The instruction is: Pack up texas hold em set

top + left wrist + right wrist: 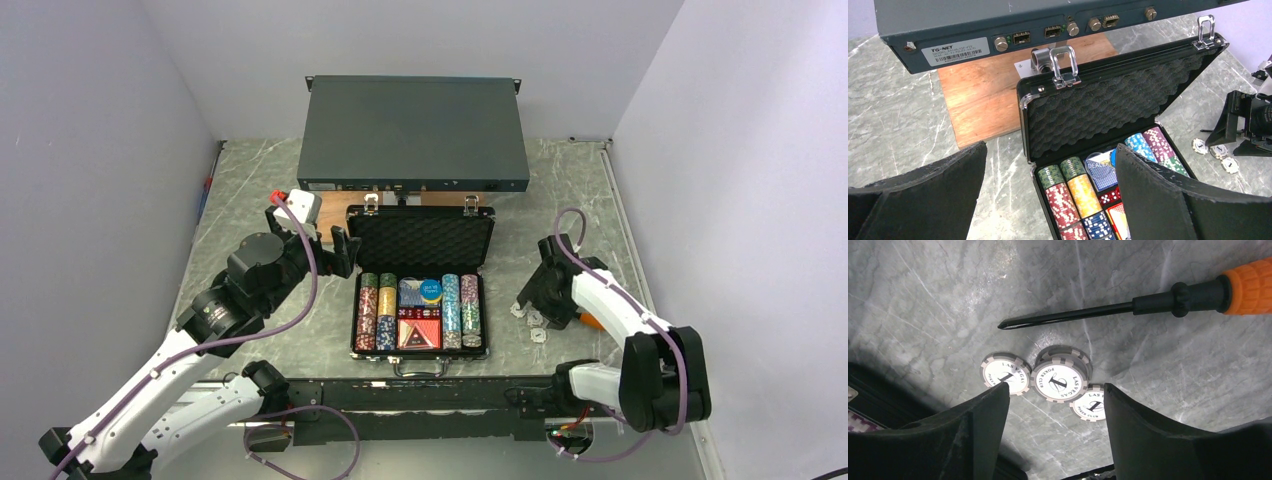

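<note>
The right gripper [1055, 392] is released, its two dark fingers spread with nothing between them. It hovers low over a cluster of white poker chips [1060, 377] lying on the grey marble table [250, 190], just right of the case. The middle chip rests on top of another, and a single chip lies on either side of that pair. An orange-handled screwdriver [1158, 302] lies on the table close beside them.

The left gripper [1050, 146] is also released, spread wide and empty. It hangs above the table at the left far corner of the briefcase, facing it.

The black briefcase [355, 310] stands open in the middle of the table. Its foam-lined lid [420, 245] is raised on the far side, with the silver latches [1064, 70] sticking up. Inside, rows of multicoloured chips [368, 315] fill the left and right sides. Between them lie a blue card deck [410, 292], a blue round disc [431, 291] and red dice [418, 315].

Behind the lid, a dark grey TG-NET rack box [412, 120] lies flat, with a wooden board [978, 95] partly under its near edge.
</note>
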You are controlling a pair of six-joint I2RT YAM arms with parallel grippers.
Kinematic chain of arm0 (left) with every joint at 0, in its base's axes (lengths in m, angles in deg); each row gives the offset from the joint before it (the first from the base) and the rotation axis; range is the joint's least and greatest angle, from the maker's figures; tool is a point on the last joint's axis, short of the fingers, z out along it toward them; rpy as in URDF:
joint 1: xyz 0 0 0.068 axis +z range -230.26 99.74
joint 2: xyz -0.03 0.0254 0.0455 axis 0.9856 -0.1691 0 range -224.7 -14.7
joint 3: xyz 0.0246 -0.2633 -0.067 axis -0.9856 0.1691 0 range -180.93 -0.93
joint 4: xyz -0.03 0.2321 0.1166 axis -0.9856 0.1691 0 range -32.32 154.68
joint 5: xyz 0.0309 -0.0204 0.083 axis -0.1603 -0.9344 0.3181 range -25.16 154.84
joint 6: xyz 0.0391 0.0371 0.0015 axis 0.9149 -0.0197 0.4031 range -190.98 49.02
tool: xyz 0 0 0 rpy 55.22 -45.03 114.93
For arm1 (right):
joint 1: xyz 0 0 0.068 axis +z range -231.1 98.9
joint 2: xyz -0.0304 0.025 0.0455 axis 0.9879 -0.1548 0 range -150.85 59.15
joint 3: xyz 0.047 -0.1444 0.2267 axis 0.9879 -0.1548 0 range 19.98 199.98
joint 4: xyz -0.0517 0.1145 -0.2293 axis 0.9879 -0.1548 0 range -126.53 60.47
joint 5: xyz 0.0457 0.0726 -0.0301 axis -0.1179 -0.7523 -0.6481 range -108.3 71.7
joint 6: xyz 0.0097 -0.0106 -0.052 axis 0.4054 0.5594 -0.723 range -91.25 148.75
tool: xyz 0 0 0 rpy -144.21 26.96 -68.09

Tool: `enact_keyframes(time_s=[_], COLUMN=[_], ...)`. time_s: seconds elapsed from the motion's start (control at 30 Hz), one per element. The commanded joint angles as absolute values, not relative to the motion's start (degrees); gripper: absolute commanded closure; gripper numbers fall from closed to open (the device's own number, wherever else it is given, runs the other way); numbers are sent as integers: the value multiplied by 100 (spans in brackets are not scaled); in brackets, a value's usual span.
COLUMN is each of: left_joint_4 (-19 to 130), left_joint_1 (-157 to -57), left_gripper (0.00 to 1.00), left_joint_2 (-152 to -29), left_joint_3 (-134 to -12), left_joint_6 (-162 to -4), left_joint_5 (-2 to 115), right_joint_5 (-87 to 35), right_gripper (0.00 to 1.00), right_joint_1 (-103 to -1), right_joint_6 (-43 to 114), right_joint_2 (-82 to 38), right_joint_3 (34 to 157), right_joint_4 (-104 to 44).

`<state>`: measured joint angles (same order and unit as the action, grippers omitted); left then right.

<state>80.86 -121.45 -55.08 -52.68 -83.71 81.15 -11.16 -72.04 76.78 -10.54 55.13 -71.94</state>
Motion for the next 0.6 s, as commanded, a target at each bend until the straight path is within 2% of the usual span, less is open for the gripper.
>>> enact_keyframes(time_s=[0.0, 0.4, 0.57], left_joint_4=[7939, 7943, 7937], left_joint_1=[-12130, -12128, -12126], left_gripper=[1, 1, 1], left_joint_2=[-5498, -5504, -5476], left_joint_3=[-5321, -5321, -5314], left_joint_6=[-8307, -8324, -8313], left_joint_5=[8022, 7994, 8013], right_joint_5=[-1065, -1152, -1279], right_gripper=[27, 28, 26], right_joint_1=[-7186, -7128, -7118], right_joint_6=[7638, 7468, 7412], right_joint_2=[-762, -710, -928], right_joint_3=[5523, 5366, 5303], right_joint_4=[-7457, -7664, -7423])
